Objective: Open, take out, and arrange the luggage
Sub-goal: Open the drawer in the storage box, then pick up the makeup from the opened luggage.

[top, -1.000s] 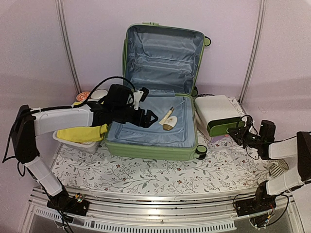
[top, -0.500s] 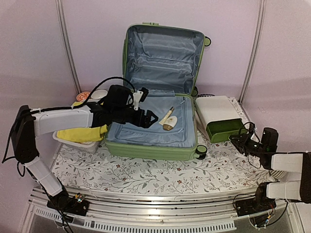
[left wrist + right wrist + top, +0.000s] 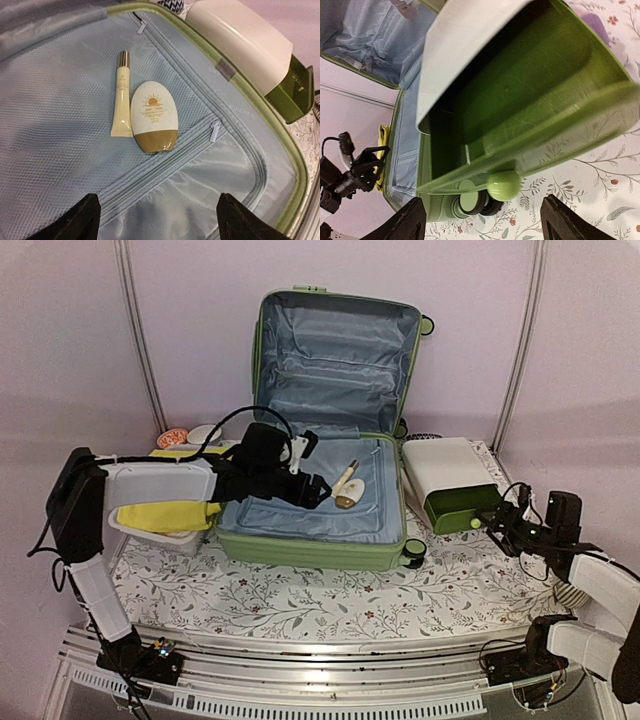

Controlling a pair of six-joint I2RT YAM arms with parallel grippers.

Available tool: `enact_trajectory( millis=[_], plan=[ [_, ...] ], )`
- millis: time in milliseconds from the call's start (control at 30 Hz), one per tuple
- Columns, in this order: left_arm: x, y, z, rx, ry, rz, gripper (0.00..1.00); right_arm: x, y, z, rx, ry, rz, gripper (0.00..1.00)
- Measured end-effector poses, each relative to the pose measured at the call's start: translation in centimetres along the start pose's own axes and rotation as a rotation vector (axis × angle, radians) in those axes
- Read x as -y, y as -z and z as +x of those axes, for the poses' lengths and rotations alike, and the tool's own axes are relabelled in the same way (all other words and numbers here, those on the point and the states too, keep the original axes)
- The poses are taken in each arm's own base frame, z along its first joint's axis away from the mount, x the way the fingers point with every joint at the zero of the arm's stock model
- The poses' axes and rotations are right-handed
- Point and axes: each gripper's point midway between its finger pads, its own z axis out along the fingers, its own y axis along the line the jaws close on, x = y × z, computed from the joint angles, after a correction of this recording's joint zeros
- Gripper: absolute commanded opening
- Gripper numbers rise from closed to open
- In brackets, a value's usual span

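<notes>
The luggage (image 3: pixel 310 548) is lying open mid-table, with its lid standing upright near the back wall. The left arm is reaching in across its left rim, so in my judgement a low pull-out could be dragging on that rim and shifting the whole case.

The box (image 3: pixel 448 472) is sitting just right of the luggage, its green open end facing the right gripper (image 3: pixel 503 525). That gripper's jaws are standing wide apart on nothing. Any forward drift could be shoving the box against the case.

The left gripper (image 3: pixel 157 216) is hovering above the bottle (image 3: pixel 153 122) and the tube (image 3: pixel 121 95), jaws spread wide and empty. These two are lying side by side and appear to be touching. A closing grip could be catching both, or flicking the smooth, rounded bottle away. Fingers going too low could be snagging the mesh lining.

As for contents, the luggage is holding only the bottle and tube, on its lower lining, and the lid is showing nothing. The box is looking hollow inside. The basket (image 3: pixel 150 533), left of the luggage, is holding a yellow cloth (image 3: pixel 165 512).
</notes>
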Motion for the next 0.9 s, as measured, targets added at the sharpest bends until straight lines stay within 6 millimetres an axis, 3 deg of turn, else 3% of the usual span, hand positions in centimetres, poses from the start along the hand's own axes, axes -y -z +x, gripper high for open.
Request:
enact_trajectory(
  millis=[167, 300, 533, 767, 900],
  plan=[
    [-0.1, -2.5, 2.5, -0.071, -0.003, -0.008, 0.84, -3.2, 1.4, -2.1, 0.018, 0.106, -0.001, 0.86],
    [0.5, -3.1, 2.9, -0.082, -0.008, 0.003, 0.84, -4.7, 2.2, -2.2, 0.003, 0.170, -0.002, 0.87],
    [1.2, -5.6, 2.0, -0.076, -0.006, 0.034, 0.86, -4.9, 2.3, -1.8, -0.033, 0.194, 0.011, 0.87],
    [1.3, -9.3, 3.7, -0.111, 0.006, 0.036, 0.87, -5.2, 2.4, -1.8, -0.040, 0.199, 0.005, 0.87],
    [1.3, -10.8, 3.8, -0.108, 0.022, 0.031, 0.85, -5.3, 2.5, -1.7, -0.040, 0.202, 0.005, 0.87]
  ],
)
